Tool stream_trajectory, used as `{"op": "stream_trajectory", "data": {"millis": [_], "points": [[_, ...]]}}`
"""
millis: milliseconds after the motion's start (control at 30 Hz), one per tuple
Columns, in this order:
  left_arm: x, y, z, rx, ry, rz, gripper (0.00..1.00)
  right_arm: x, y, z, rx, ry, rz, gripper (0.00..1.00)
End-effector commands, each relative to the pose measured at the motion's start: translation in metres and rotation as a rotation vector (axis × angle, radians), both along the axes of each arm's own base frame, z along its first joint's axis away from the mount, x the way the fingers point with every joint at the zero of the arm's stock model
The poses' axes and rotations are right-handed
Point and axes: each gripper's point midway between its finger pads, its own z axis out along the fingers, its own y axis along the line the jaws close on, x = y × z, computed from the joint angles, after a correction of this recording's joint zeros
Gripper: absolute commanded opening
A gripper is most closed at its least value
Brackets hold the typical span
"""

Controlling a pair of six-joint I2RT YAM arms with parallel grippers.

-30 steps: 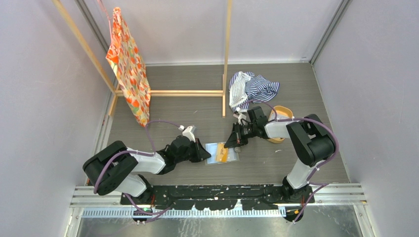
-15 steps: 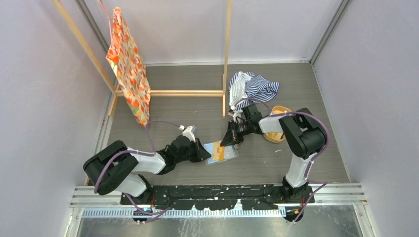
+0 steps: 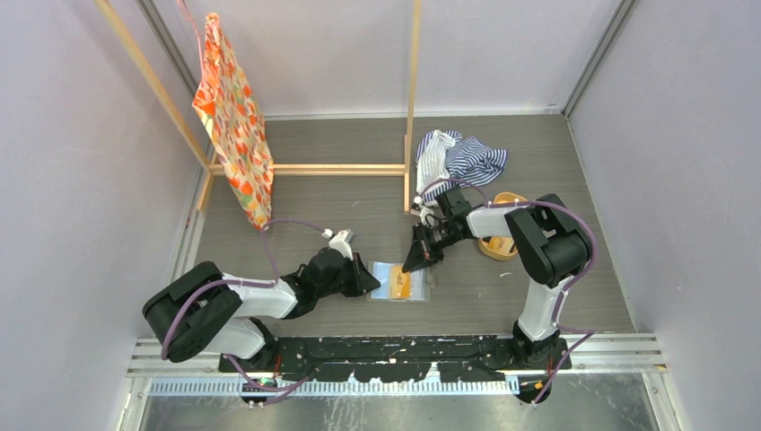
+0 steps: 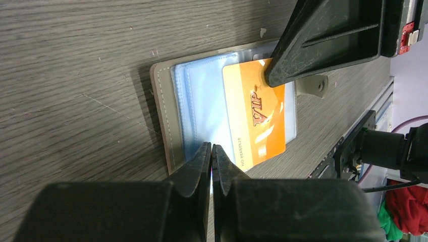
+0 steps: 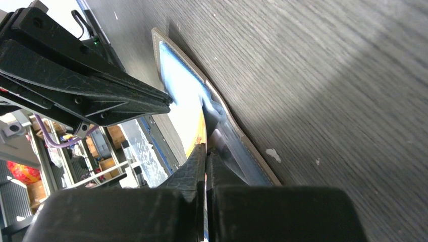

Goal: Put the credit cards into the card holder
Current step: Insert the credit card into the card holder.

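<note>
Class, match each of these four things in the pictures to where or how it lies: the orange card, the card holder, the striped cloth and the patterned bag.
Column A
1. orange card
2. card holder
3. striped cloth
4. patterned bag

Column B
a. hanging from the wooden frame
b. open flat on the table
c. lying on the clear sleeves
d. crumpled at the far side

Pairs: 1-c; 2-b; 3-d; 4-a
</note>
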Motion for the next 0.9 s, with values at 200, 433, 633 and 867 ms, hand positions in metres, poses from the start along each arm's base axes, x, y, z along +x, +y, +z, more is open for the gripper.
{"op": "stream_trajectory", "data": {"millis": [200,433,633,867], "points": [[-0.004,0.011,-0.015,0.076,0.005,-0.01,0.06,0.005,0.016,-0.001,-0.024,-0.04,0.005,0.01],[-0.005,0.01,-0.013,0.055,0.01,0.002,0.07,0.011,0.026,-0.008,-0.027,-0.018,-0.078,0.04],[-0.002,0.009,-0.003,0.021,0.0,0.022,0.11,0.01,0.023,0.001,-0.031,-0.06,-0.042,0.3],[0.0,0.009,0.014,-0.003,-0.024,0.036,0.18,0.012,0.011,0.018,-0.087,-0.183,0.068,0.54]]}}
